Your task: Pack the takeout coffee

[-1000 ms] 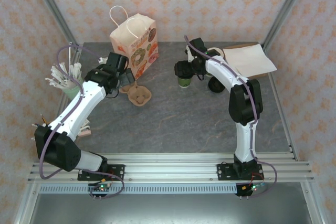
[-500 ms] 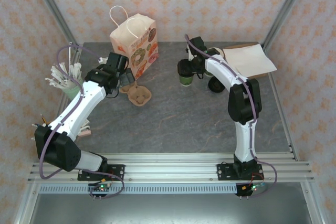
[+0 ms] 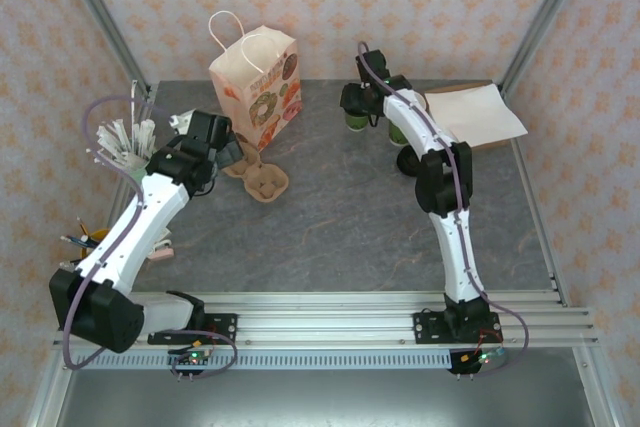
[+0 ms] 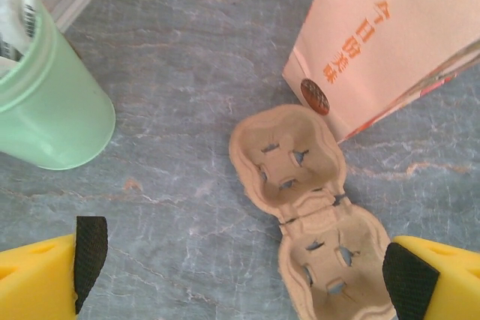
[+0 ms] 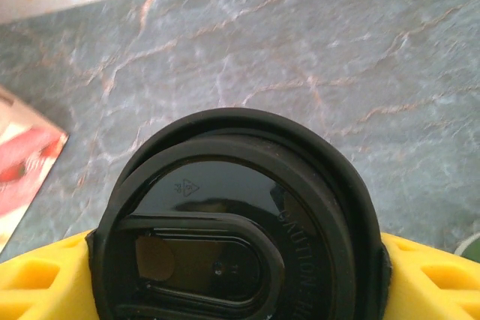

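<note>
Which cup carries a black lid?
The dark-green cup held in the right claw; the pale mint-green cup at the left is lidless, holding white sticks.

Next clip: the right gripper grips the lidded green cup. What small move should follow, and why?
Probably carry the takeout coffee, clamped in the right gripper, leftward toward the pulp cup carrier beside the paper bag. The black lid sits on the cup, and both carrier pockets look empty.
</note>
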Tool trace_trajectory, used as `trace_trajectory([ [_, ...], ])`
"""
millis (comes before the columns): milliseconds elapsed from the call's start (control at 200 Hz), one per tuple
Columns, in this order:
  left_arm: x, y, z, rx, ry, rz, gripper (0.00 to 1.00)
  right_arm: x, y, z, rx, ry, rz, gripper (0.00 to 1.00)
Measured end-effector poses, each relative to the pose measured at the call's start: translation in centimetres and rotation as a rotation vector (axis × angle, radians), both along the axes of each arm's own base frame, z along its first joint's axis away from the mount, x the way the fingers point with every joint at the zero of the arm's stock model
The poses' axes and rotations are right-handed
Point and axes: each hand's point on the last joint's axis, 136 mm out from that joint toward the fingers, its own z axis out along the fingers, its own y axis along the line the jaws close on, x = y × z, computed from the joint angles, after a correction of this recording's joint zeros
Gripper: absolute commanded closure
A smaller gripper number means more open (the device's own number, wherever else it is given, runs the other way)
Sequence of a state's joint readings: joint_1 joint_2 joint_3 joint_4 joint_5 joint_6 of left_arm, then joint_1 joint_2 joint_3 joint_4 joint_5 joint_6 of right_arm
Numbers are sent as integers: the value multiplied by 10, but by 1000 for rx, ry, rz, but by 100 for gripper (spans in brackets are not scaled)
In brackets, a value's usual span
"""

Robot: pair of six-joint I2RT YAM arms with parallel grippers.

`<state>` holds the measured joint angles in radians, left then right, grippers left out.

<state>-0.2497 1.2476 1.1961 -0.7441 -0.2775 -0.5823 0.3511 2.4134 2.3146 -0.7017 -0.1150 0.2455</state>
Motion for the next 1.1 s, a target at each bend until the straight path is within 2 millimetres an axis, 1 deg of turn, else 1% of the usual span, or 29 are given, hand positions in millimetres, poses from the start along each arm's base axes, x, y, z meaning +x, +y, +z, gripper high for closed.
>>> trace_trajectory([
  [75, -4, 6, 5, -1, -23, 15, 0, 7, -2, 1, -2, -12, -33, 28],
  [170, -8, 12, 10, 3, -42, 33, 0, 7, -5, 3, -4, -11, -62, 26],
  [245, -10, 15, 10, 2, -44, 40, 0, 7, -7, 4, -4, -8, -80, 22],
  [325, -11, 17, 8, 2, -39, 42, 0, 6, -9, 3, -4, -3, -93, 21],
  [455, -15, 18, -4, -9, -9, 41, 0, 4, -10, 2, -4, 5, -100, 20],
  [485, -16, 19, -7, -9, -3, 42, 0, 4, -10, 2, -3, 5, -102, 19],
  [560, -18, 19, -13, -14, 13, 38, 0, 4, -10, 2, 2, 7, -108, 12],
  [611, -20, 17, -18, -20, 23, 32, 0, 4, -10, 2, 4, 7, -111, 9],
  [796, -26, 14, -36, -50, 68, 13, 0, 5, -10, 5, 9, 4, -117, 6],
  [951, -35, 13, -57, -81, 120, 14, 0, 8, -9, 14, 18, -17, -117, 2],
  [1036, -40, 8, -72, -112, 149, 5, 0, 8, -8, 19, 23, -26, -116, 0],
  [1101, -43, 3, -85, -143, 166, -8, 0, 8, -7, 20, 22, -28, -114, 1],
])
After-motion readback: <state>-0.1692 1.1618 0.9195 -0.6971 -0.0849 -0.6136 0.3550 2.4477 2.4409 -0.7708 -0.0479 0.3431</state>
